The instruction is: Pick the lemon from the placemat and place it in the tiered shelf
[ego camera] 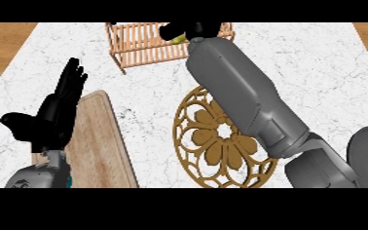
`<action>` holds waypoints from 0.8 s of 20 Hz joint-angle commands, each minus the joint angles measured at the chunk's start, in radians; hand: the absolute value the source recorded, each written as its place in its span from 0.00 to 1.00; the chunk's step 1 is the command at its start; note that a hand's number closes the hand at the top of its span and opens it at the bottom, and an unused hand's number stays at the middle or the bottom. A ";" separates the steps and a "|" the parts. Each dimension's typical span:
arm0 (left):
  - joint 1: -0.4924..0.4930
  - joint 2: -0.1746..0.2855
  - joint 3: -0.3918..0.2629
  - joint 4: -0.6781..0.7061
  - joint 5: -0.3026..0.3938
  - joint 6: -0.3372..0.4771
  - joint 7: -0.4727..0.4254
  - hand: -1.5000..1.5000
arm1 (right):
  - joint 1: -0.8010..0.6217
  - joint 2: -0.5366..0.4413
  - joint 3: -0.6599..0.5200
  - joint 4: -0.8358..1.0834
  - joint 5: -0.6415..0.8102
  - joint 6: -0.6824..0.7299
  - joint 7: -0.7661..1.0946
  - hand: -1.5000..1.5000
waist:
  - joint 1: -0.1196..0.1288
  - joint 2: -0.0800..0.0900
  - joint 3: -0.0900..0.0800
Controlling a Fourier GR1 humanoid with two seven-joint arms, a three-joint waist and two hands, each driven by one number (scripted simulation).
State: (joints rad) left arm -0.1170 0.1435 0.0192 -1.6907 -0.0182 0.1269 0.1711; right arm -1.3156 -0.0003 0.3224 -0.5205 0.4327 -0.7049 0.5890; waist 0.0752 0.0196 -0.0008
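My right forearm stretches up across the view to the wooden tiered shelf [144,46] at the far middle of the counter. There my right hand [193,29] is curled round the yellow lemon [177,39], of which only a small patch shows under the fingers, above the shelf's slats. The round brown openwork placemat [215,141] lies in the middle, partly hidden by my forearm, with nothing visible on it. At the left my left hand [54,112] rests open, fingers up.
A wooden cutting board [104,141] lies at the lower left beside my left hand. The white marble counter [302,63] runs to wooden edges at the far left and far right corners.
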 commanded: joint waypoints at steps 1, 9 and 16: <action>-0.020 -0.012 -0.002 -0.010 -0.012 0.022 0.025 0.50 | -0.055 0.000 -0.068 0.076 -0.080 0.047 -0.099 0.00 | -0.015 -0.001 0.000; -0.052 0.009 0.015 -0.006 -0.004 0.006 0.057 0.50 | -0.077 0.000 -0.103 0.084 -0.187 -0.015 -0.268 0.00 | -0.013 -0.003 0.001; -0.010 0.000 0.046 0.028 -0.003 0.020 0.004 0.50 | -0.087 -0.009 -0.204 0.043 -0.235 -0.079 -0.312 0.00 | -0.057 -0.016 0.000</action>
State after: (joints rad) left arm -0.1253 0.1487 0.0547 -1.6696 -0.0131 0.1289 0.1677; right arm -1.3900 -0.0086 0.1572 -0.4619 0.2096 -0.7552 0.2773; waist 0.0426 0.0114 -0.0004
